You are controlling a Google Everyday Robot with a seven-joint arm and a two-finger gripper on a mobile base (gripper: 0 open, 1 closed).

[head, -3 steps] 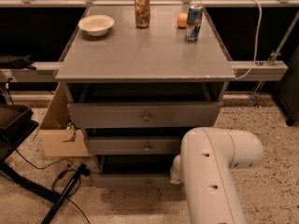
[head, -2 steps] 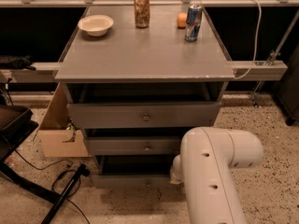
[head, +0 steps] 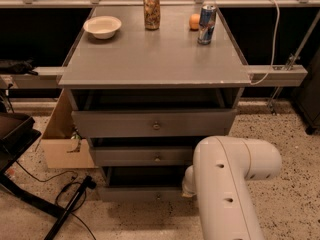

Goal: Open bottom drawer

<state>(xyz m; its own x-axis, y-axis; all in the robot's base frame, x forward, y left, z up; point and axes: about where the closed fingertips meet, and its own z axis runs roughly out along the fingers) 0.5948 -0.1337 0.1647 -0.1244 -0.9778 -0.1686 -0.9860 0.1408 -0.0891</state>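
Looking through the one camera, I see only the white arm (head: 235, 184) filling the lower right. The gripper itself is hidden behind it, low down by the cabinet's foot, so I cannot tell whether it is released or clenched.

Just left of the spot where the arm hides the gripper lies the bottom drawer (head: 135, 194). It is the lowest of three grey fronts, and its small round knob (head: 158, 196) shows close beside the arm's rounded joint. A dark gap runs above its front. The arm covers the drawer's right end.

Above the gripper's hiding place sit the middle drawer (head: 142, 156) and then the top drawer (head: 150, 124), each with a knob at its centre.

Higher still and further back, on the grey cabinet top (head: 155, 59), stand:
- a white bowl (head: 102, 26) at the far left;
- a tan can (head: 151, 12) at the far middle;
- a blue can (head: 206, 24) at the far right, with an orange (head: 194, 21) just beside it.

Well to the left of the gripper's spot, a cardboard box (head: 62, 139) rests on the speckled floor (head: 295, 149) against the cabinet's side.
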